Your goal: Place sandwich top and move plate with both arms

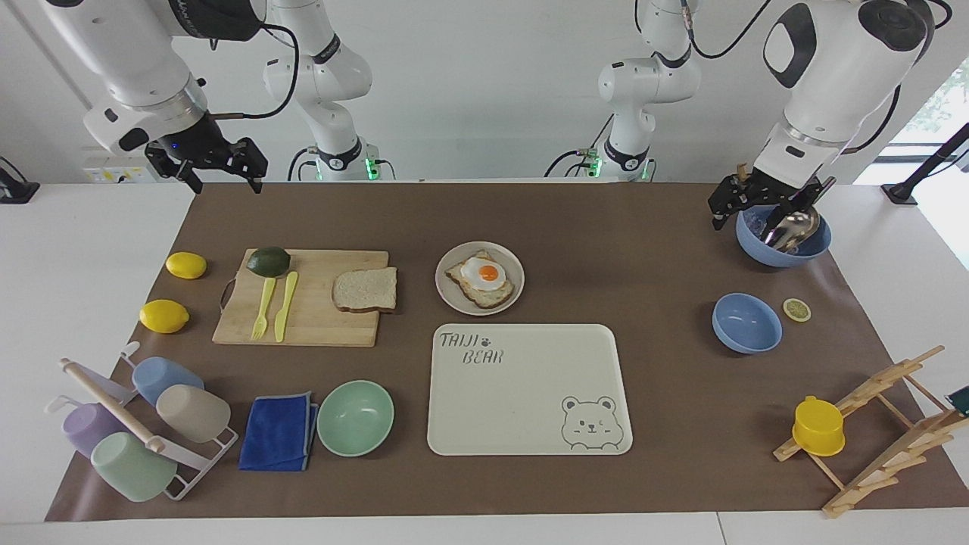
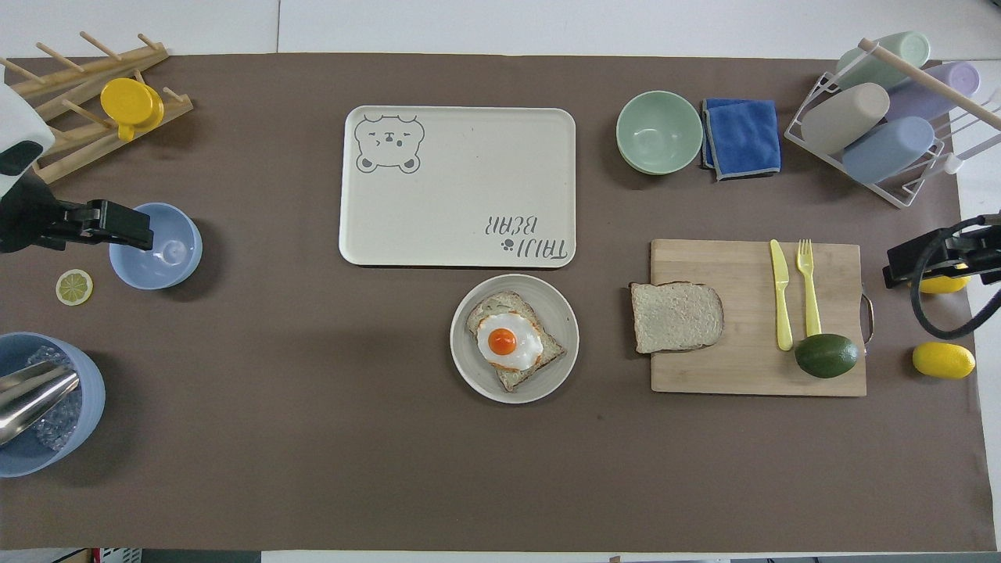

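The sandwich top [image 1: 365,290] is a pale bread slice lying on the corner of a wooden cutting board [image 1: 318,318], on the end facing the plate; it also shows in the overhead view [image 2: 675,317]. The plate [image 1: 515,267] sits mid-table and holds a browner toast with a fried egg [image 1: 482,278]; the plate also shows in the overhead view [image 2: 469,361]. My right gripper [image 1: 227,182] hangs open and empty high over the mat's edge at the right arm's end. My left gripper [image 1: 746,221] is open over a small blue bowl [image 1: 783,253] at the left arm's end.
A cream bear tray [image 1: 530,390] lies just farther from the robots than the plate. An avocado, a yellow fork and a knife [image 1: 286,304] are on the board, with two lemons beside it. A mint bowl [image 1: 356,418], blue cloth, cup rack, second blue bowl [image 1: 746,323] and wooden rack stand around.
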{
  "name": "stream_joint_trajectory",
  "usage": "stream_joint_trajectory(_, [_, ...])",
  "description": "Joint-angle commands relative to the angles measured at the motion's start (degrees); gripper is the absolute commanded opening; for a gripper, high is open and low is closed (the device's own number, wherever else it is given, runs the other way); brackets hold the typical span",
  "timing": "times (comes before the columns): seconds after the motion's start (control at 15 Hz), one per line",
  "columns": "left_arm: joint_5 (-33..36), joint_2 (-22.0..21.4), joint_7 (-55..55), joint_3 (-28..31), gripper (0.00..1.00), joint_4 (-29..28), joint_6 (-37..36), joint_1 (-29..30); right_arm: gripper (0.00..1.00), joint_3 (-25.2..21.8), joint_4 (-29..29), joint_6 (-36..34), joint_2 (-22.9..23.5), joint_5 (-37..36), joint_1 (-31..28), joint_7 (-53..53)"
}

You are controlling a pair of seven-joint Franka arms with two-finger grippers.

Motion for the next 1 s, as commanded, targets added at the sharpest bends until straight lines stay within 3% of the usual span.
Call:
stream_joint_trajectory(0.0, [0.89,-0.69,0.27,-0.31,1.00,-0.13,-0.58,0.51,1.00,0.10,1.04,-0.33,0.61,1.51,-0.44,-1.54])
stream_joint_trajectory(0.67, [0.89,-0.69,0.27,-0.31,1.00,-0.13,-0.58,0.51,1.00,0.01,-0.19,-0.94,-0.09,2.04,-0.35,-0.92])
stream_joint_trajectory(0.93, [0.89,-0.69,0.27,-0.31,1.00,-0.13,-0.58,0.51,1.00,0.10,-0.45,0.45,-0.18,2.22,1.65,-5.75])
